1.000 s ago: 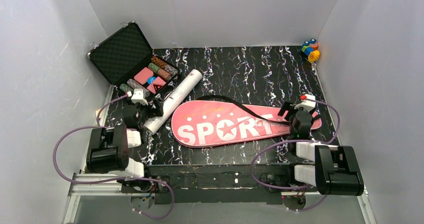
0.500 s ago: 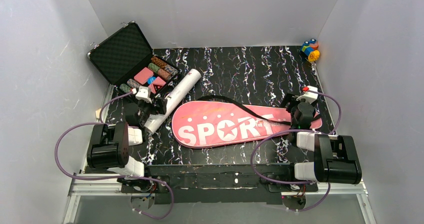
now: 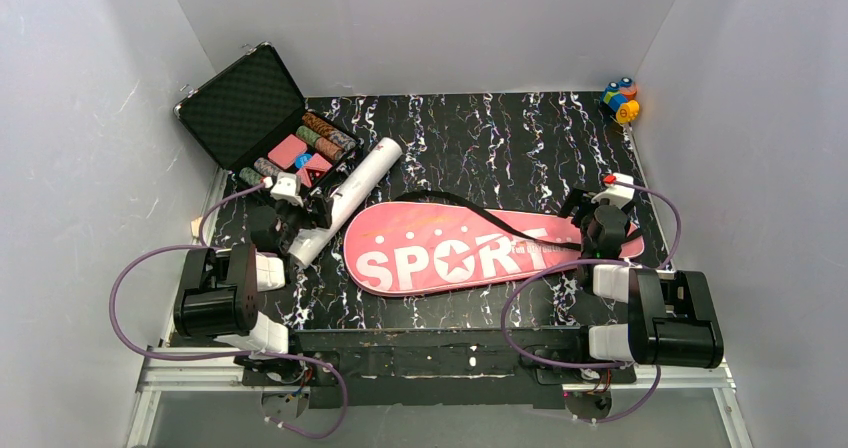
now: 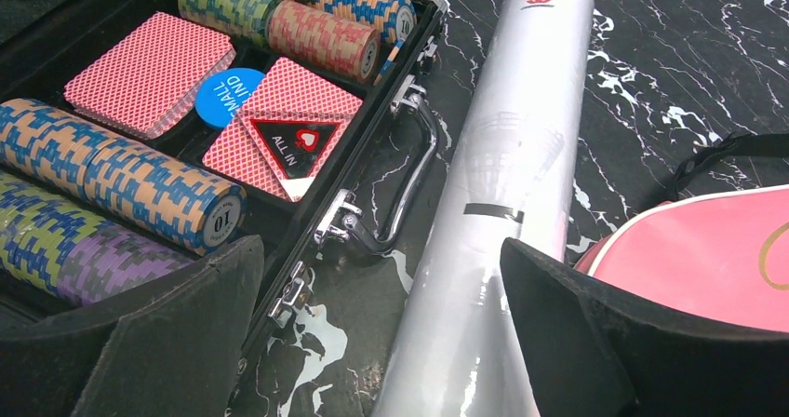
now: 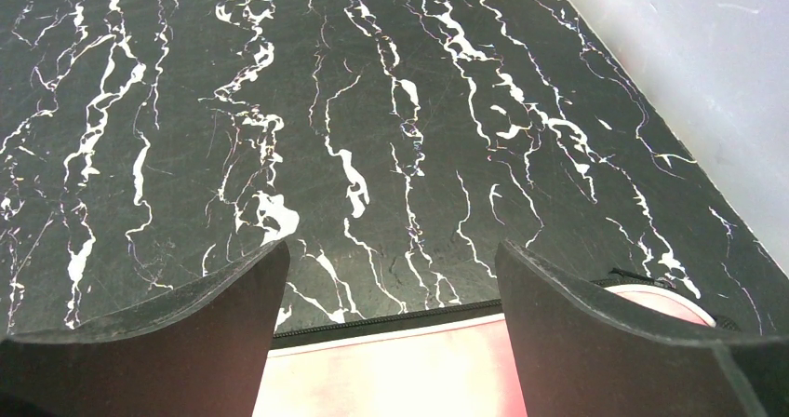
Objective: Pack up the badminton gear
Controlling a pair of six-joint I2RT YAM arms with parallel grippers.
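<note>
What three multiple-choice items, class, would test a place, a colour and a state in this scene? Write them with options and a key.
1. Where does the white tube lie?
A inside the poker chip case
B between that case and the pink cover
C on top of the cover

2. What colour is the cover's SPORT lettering?
A black
B white
C blue

3. How is the left gripper?
A open, near the tube
B shut on the tube
C shut on the case handle

Key:
1 B, the tube has the case on one side and the cover on the other.
2 B, the letters are white on pink.
3 A, its fingers stand apart with nothing between them.
</note>
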